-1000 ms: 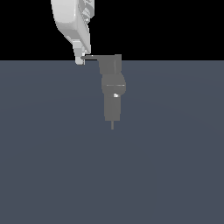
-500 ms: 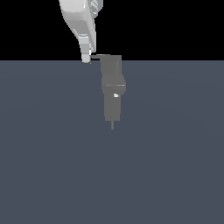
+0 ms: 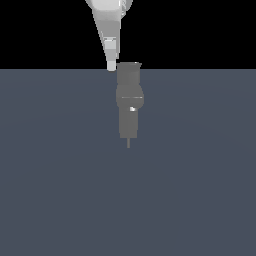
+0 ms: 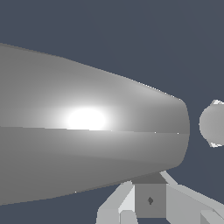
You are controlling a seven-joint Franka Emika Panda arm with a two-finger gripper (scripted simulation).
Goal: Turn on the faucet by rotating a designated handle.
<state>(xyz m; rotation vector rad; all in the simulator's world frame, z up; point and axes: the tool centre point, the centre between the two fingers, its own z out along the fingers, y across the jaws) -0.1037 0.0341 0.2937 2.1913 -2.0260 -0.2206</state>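
The matte grey faucet (image 3: 129,102) stands upright in the middle of the exterior view, with its blocky top level with the floor's far edge and its thin pin tip at the bottom. My gripper (image 3: 111,65) hangs from above, its tip right against the side of the blocky top on the exterior view's left. It looks shut, with nothing between the fingers. In the wrist view the handle (image 4: 87,144) fills most of the picture as a broad grey blade tapering to a blunt end, just beyond my fingertips (image 4: 127,203). In the exterior view I cannot make the blade out from the top.
A plain dark blue-grey floor (image 3: 190,190) spreads all around the faucet. A rounded grey part (image 4: 213,124) shows at the edge of the wrist view, past the blade's narrow end.
My arm has swung toward the exterior view's right, up against the faucet's top. The handle, which stuck out to the left a second ago, has turned with it and no longer juts out.
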